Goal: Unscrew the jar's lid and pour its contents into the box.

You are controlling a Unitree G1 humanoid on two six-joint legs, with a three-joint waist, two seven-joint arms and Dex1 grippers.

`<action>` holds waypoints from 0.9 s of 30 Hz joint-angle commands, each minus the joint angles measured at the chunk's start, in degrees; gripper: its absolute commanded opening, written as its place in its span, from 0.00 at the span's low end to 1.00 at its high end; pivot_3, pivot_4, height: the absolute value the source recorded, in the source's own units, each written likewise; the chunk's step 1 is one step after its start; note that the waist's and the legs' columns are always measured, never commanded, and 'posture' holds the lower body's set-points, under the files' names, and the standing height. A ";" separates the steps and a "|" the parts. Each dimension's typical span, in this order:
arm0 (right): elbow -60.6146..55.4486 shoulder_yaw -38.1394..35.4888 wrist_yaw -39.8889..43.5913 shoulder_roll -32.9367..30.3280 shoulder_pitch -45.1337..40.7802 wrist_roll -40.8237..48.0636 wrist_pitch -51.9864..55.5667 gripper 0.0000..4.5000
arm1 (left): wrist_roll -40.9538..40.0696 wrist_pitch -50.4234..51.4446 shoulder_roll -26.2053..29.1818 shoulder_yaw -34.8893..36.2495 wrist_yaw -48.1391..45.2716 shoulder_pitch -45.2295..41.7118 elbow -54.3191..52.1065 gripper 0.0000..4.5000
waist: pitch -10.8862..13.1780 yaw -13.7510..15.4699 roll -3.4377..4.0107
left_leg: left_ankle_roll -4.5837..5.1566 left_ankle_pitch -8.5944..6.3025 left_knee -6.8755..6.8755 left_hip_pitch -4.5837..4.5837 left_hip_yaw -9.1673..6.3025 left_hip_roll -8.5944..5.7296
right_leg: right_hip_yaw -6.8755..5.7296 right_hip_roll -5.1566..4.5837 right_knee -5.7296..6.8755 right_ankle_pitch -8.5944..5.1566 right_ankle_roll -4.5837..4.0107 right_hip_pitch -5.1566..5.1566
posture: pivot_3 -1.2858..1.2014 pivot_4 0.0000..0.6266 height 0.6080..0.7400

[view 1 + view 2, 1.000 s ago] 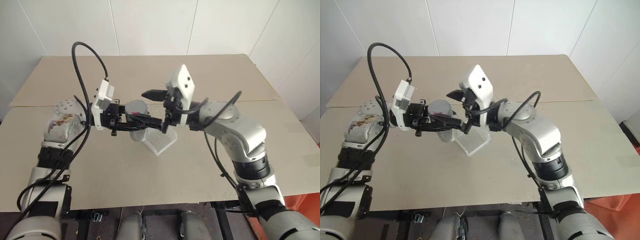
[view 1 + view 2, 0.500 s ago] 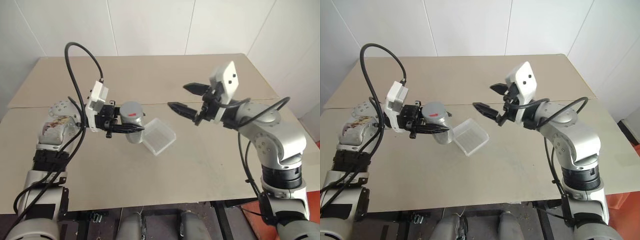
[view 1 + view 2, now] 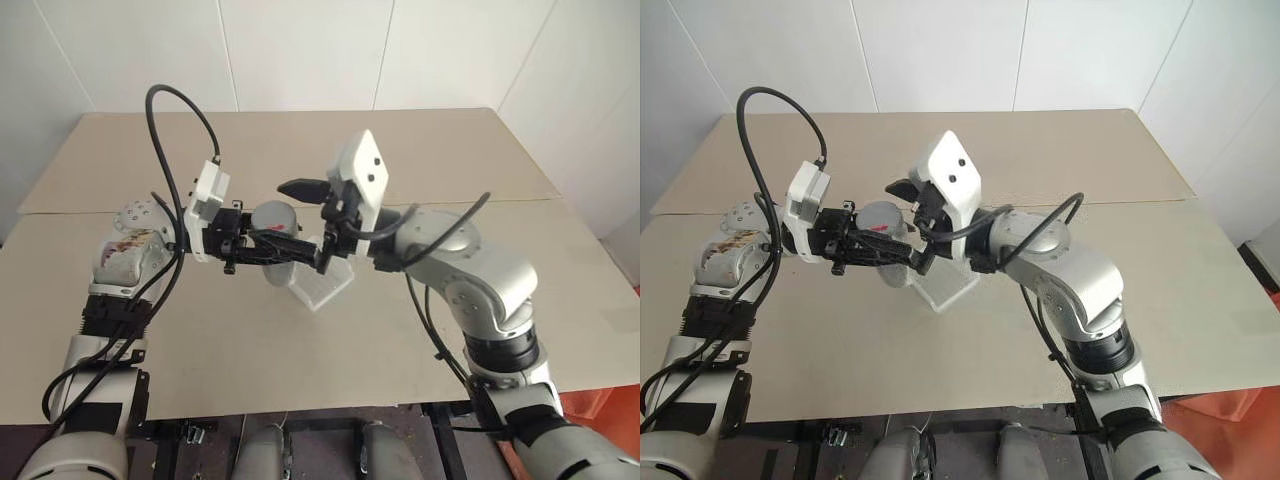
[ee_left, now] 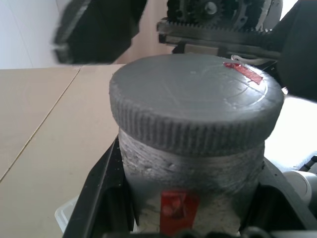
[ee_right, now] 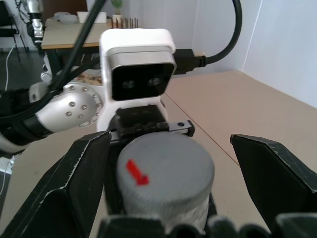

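Note:
My left gripper (image 3: 298, 248) is shut on the jar (image 4: 188, 173), holding it upright well above the table. The jar has a grey ribbed lid (image 5: 166, 171) with a red mark on top and a red label on its body. My right gripper (image 3: 311, 222) is open and reaches in from the right. Its two black fingers (image 5: 79, 178) stand on either side of the lid, with a clear gap on one side. The clear plastic box (image 3: 328, 286) lies on the table just below and right of the jar. The contents are hidden inside the jar.
The tan table (image 3: 450, 330) is made of two boards with a seam running across its middle. White walls close it off at the back. Black cables loop from the left wrist camera (image 5: 141, 59).
Half a second ago the right gripper had swung away to the right; it has come back, open, around the lid. The left gripper still holds the jar in the same place.

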 commanded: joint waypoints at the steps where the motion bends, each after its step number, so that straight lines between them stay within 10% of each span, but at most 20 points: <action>1: 0.93 0.55 -1.03 1.75 -2.27 -1.88 -1.75 1.00 | -0.13 -1.01 0.46 0.68 -0.27 -1.29 -0.46 0.45 | 0.00 -0.06 0.00 | 0.00 0.00 0.00 0.00 0.00 0.00 | 0.00 0.00 0.00 0.00 0.00 0.00 | 0.52 0.24 1.00; 27: -5.27 -10.55 0.05 -9.84 6.46 1.48 -0.42 1.00 | -0.80 -1.02 1.94 1.11 -0.36 0.16 -1.36 0.45 | 0.00 0.01 0.00 | 0.02 -0.01 -0.03 0.00 0.00 0.00 | -0.01 -0.02 -0.01 0.00 0.00 0.01 | 0.52 0.24 1.00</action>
